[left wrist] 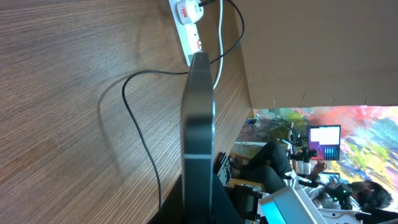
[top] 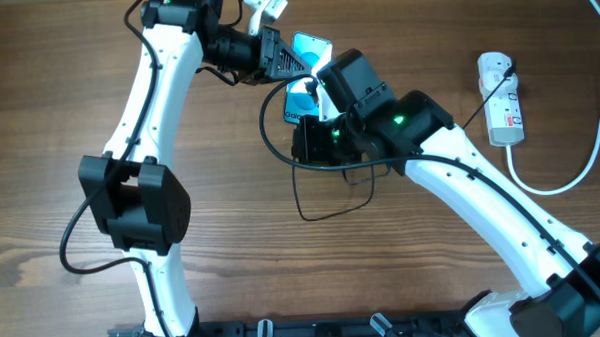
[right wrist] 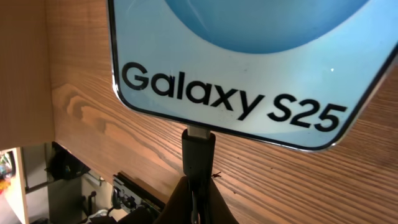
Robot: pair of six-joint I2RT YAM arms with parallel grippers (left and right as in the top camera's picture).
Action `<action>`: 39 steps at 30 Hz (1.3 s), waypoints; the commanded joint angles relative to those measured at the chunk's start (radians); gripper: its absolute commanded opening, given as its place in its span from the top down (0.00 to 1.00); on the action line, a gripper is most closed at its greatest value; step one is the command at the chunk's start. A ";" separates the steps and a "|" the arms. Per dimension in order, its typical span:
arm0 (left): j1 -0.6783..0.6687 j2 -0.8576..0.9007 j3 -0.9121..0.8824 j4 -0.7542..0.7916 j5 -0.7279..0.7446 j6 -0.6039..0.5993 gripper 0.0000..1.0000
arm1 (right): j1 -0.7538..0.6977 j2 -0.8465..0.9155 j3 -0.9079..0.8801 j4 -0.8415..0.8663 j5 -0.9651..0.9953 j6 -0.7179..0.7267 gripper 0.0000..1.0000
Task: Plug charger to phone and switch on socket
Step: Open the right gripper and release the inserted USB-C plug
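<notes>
Holding the phone (top: 313, 48) tilted up off the surface (top: 433, 244), the left tool (top: 298, 60) pinches it so the port edge faces the right tool (right wrist: 194, 200). That one is clamped on the charger (right wrist: 198, 146) tip, which touches the phone's lower edge; whether it is seated, I can't tell. The socket (top: 501, 99) lies well apart.

A robotics lab, it seems. Robot arms (top: 152, 89) stand at a wooden bench (top: 37, 98); past its edge are a lit monitor (left wrist: 324, 142) and a colourful painted wall (left wrist: 373, 121)
</notes>
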 commanded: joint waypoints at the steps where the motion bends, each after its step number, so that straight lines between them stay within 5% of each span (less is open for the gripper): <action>1: -0.002 -0.037 0.002 0.000 0.021 0.001 0.96 | 0.002 0.009 0.003 0.001 0.000 -0.014 0.96; 39: -0.003 -0.037 0.002 -0.027 0.003 0.001 0.96 | -0.001 0.009 0.003 0.050 0.120 -0.010 0.96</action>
